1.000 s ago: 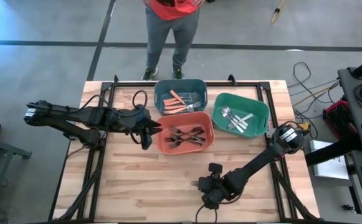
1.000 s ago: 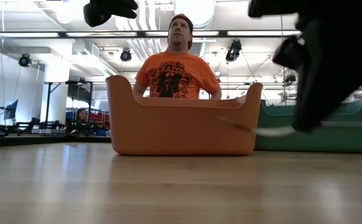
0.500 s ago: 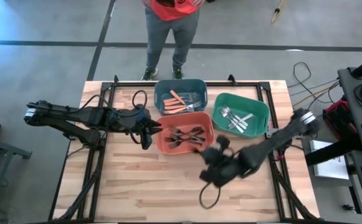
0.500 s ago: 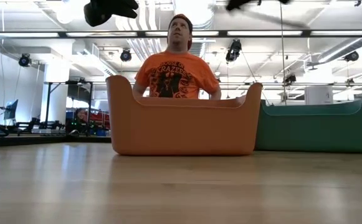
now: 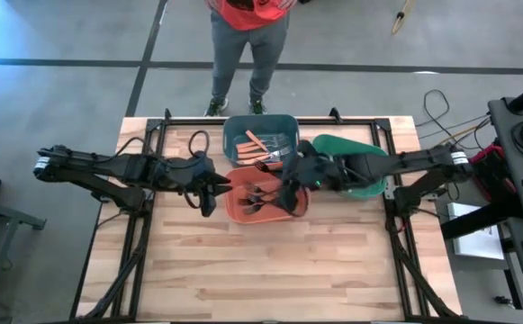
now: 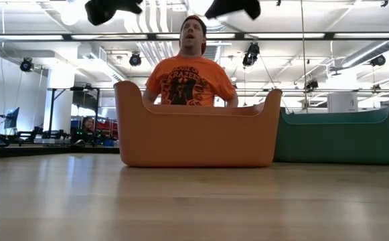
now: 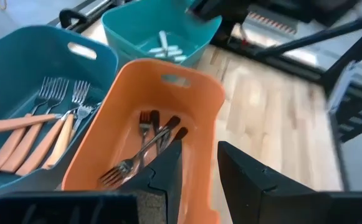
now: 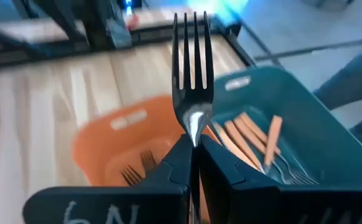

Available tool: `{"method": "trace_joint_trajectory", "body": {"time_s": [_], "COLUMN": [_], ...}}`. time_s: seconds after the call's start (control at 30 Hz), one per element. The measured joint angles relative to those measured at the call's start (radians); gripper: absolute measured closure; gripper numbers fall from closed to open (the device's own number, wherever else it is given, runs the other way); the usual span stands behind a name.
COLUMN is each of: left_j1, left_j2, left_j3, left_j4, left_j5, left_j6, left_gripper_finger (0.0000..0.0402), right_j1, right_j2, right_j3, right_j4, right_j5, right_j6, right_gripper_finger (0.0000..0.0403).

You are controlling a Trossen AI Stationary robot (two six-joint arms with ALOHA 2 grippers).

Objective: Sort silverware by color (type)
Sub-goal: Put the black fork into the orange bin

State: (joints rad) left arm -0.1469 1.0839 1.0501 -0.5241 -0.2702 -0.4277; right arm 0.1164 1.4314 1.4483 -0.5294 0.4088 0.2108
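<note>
Above orange bin [image 5: 266,209]: right gripper [image 5: 291,191] clamping fork [image 8: 192,81].

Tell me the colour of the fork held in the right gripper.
The fork is black; the right wrist view shows it best.

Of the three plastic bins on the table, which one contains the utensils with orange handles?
The dark teal bin, farthest back, near the person. Its utensils have orange handles; the orange bin holds black ones, and the green bin holds silver ones.

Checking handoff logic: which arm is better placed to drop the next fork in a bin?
Right. The right gripper is shut on a fork above the orange bin; the left gripper hangs open and empty beside it.
</note>
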Motion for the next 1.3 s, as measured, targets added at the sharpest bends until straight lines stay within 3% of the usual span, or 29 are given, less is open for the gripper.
{"method": "trace_joint_trajectory", "body": {"time_s": [0.23,0.63,0.97,1.3], "left_j1": [-0.007,-0.007,-0.007,-0.007], "left_j2": [-0.097,-0.226,-0.224,-0.197], "left_j3": [0.000,0.000,0.000,0.000], "left_j4": [-0.004,0.018,0.019,0.019], "left_j5": [-0.032,-0.276,-0.349,-0.358], "left_j6": [-0.025,-0.063,-0.091,-0.098], "left_gripper_finger": [0.0317,0.0317,0.0317,0.0317], "right_j1": [-0.101,-0.150,-0.150,-0.155], "right_j2": [0.073,0.286,0.429,0.470], "right_j3": [0.000,-0.001,-0.001,-0.001], "right_j4": [-0.045,-0.034,-0.049,-0.049], "right_j5": [-0.186,-0.413,-0.417,-0.417], "right_j6": [-0.138,-0.296,-0.397,-0.394], "right_gripper_finger": [0.0392,0.0392,0.0392,0.0391]}}
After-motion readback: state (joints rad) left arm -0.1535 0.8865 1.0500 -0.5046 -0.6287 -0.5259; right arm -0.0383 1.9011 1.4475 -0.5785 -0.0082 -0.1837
